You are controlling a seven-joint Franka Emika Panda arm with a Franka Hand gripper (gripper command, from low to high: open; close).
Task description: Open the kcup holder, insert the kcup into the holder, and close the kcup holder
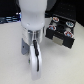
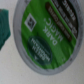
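Directly under my gripper (image 1: 25, 50) on the white table (image 1: 10, 60) the wrist view fills with the kcup (image 2: 47, 37), jaws hidden so I cannot tell their state, and the open holder (image 1: 61, 31) lies toward the exterior view's right.

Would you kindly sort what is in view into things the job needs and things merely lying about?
Needed for the job:
kcup
kcup holder

Lying about:
teal object, only partly in the wrist view
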